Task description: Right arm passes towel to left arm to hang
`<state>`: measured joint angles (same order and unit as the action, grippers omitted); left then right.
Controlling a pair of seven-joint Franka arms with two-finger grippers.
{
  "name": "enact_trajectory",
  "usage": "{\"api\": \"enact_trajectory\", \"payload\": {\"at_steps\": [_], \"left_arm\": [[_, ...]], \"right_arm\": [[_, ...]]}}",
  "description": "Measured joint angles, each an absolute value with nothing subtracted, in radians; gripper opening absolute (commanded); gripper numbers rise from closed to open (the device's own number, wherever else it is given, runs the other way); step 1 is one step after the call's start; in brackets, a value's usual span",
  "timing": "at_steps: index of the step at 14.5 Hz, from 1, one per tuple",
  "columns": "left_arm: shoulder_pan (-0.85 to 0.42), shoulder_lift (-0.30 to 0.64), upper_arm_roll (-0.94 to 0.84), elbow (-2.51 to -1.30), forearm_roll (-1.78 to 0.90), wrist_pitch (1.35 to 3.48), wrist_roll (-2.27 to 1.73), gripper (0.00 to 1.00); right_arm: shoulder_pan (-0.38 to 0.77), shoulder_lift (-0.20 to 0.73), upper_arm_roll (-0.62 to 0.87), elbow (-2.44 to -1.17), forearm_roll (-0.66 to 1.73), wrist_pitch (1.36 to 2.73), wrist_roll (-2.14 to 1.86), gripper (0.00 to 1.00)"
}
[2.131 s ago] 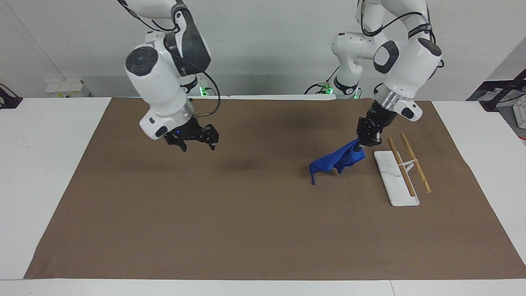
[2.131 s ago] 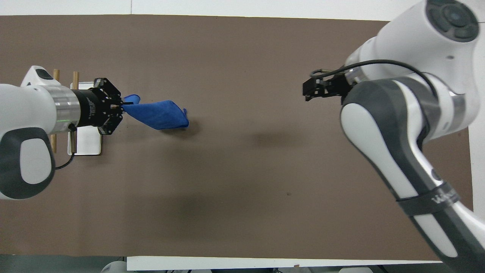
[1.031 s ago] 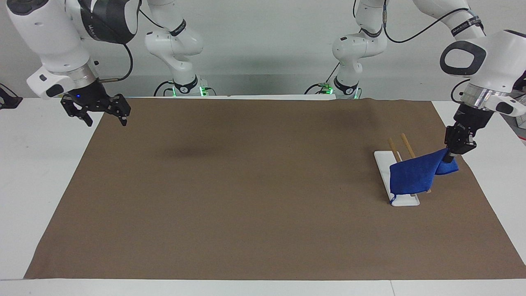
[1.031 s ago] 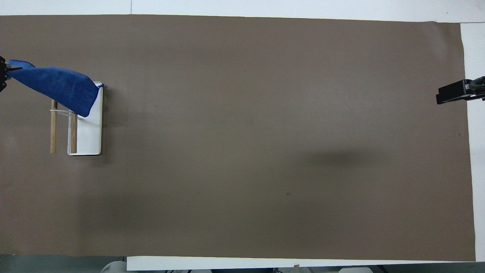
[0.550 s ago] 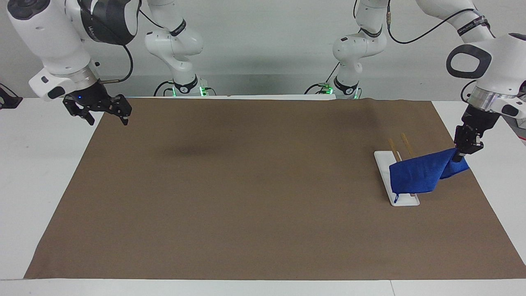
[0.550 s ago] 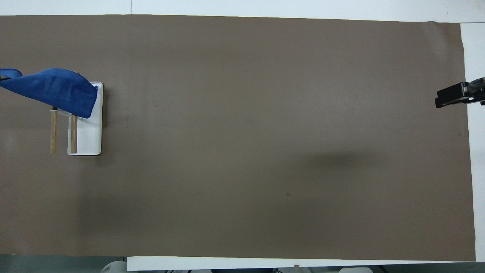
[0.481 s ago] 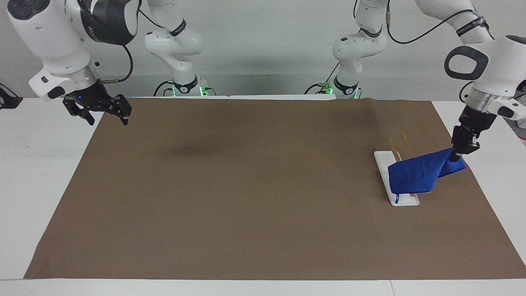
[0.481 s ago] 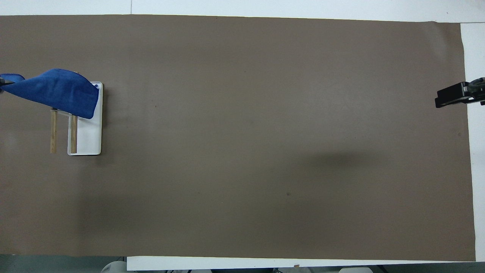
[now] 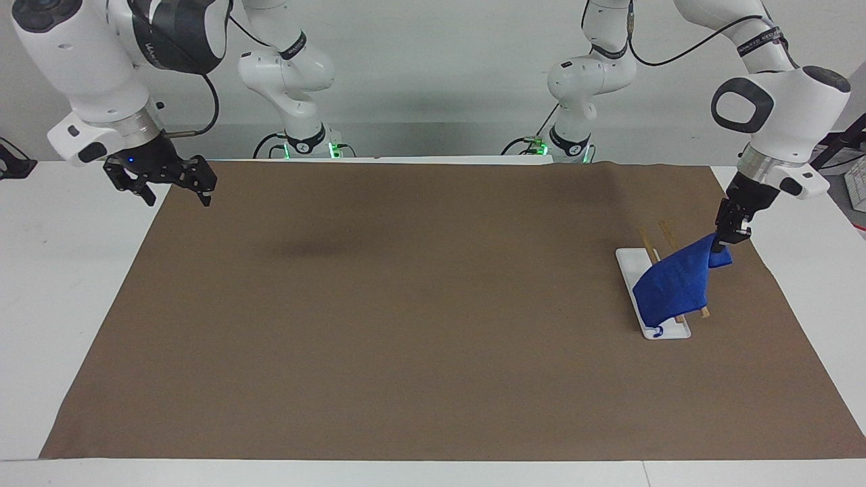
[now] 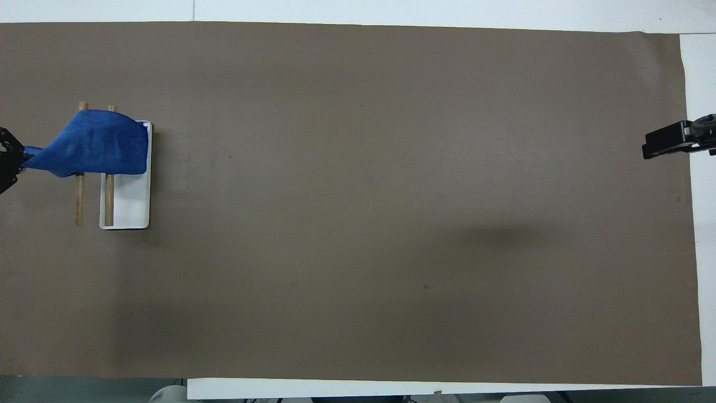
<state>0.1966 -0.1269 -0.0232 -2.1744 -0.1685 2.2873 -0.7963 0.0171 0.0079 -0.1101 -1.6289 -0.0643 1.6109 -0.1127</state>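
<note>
The blue towel (image 9: 673,284) lies draped over the two wooden rails (image 9: 666,233) of a small rack with a white base (image 9: 628,265), toward the left arm's end of the table. My left gripper (image 9: 727,245) is shut on one corner of the towel, just above the rails' side away from the table's middle. The towel's free end hangs down onto the base. In the overhead view the towel (image 10: 95,145) covers the rails' (image 10: 79,201) farther half, and the left gripper (image 10: 10,159) shows at the edge. My right gripper (image 9: 174,196) is open and empty, raised over the mat's edge at its own end (image 10: 668,144).
A brown mat (image 9: 406,325) covers most of the white table (image 9: 61,284). The rack's white base (image 10: 131,204) stands near the mat's edge at the left arm's end. Both arm bases stand at the robots' edge of the table.
The left gripper carried the towel over the rack, then came back toward the rails, so the towel now drapes over both. The right arm withdrew to its own end and has held still since.
</note>
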Motion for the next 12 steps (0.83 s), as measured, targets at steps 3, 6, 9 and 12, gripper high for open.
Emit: {"api": "enact_trajectory", "payload": {"at_steps": [3,6,9,12], "left_arm": [[0.232,-0.128,-0.022,-2.181,-0.168,2.282,-0.758,1.00],[0.236,-0.129,-0.022,-2.163,-0.168,2.274,-0.753,1.00],[0.235,-0.127,-0.027,-2.043,-0.133,2.148,-0.728,1.00],[0.196,-0.127,-0.040,-1.878,-0.119,1.857,-0.547,1.00]], "right_arm": [[0.017,0.008,-0.110,-1.629,-0.064,1.611,-0.113,0.99],[0.017,0.008,-0.110,-1.629,-0.064,1.611,-0.113,0.99],[0.017,0.008,-0.110,-1.629,-0.064,1.611,-0.112,0.99],[0.017,0.008,-0.110,-1.629,-0.064,1.611,-0.112,0.99]]}}
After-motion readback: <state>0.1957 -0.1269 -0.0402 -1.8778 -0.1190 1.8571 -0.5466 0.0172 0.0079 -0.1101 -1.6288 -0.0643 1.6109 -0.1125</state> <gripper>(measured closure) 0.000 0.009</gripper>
